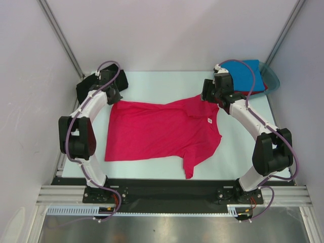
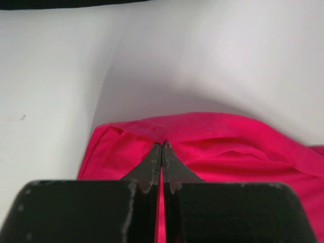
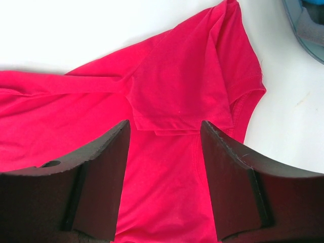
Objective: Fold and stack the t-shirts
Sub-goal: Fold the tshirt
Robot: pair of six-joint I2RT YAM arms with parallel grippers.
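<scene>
The pink shirt (image 1: 162,132) lies spread flat, unfolded. One hem corner is pinched in the left gripper (image 2: 161,147), whose jaws are clenched on the cloth. A sleeve lies below the right gripper (image 3: 164,126), between its released jaws. Beyond those jaws, a blue shirt (image 1: 247,75) rests on the tub (image 1: 274,80). Folding looks barely begun, with nothing stacked.

Teal tub (image 1: 273,77), seemingly translucent plastic, far-right corner of pale table (image 1: 147,168).

Bare table (image 1: 162,83) lay open beyond the spread crimson-pink t-shirt (image 1: 157,134), while the teal tub (image 1: 274,79) and a blue t-shirt (image 1: 255,76) crowded the far right corner and a black t-shirt (image 1: 82,91) the far left.
</scene>
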